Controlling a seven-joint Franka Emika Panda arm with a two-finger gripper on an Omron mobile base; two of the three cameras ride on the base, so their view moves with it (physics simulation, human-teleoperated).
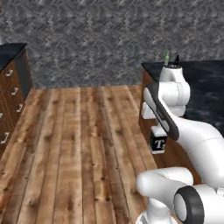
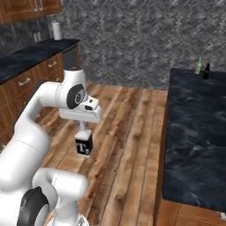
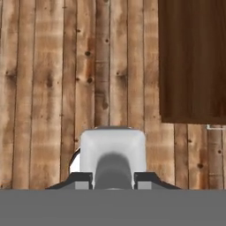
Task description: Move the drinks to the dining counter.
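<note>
- White square bottle (image 2: 84, 146) with the black "T" label hangs upright in the jaws, clamped at its white cap, over the wooden floor (image 1: 74, 144).
- Gripper (image 2: 83, 130) points straight down, so the bottle's long axis is vertical.
- Dining tabletop (image 2: 194, 132), black marble, lies to the arm's right and higher than the bottle's base: judged, the carry needs lift, then a sideways move over the edge.
- Green bottle (image 2: 198, 66) and black bottle (image 2: 206, 71) already stand near the tabletop's far corner, just beside each other.
- Right base view shows label and tabletop span; hand view shows the cap (image 3: 113, 152) from above and the island's wooden side (image 3: 192, 62), no marble.
</note>
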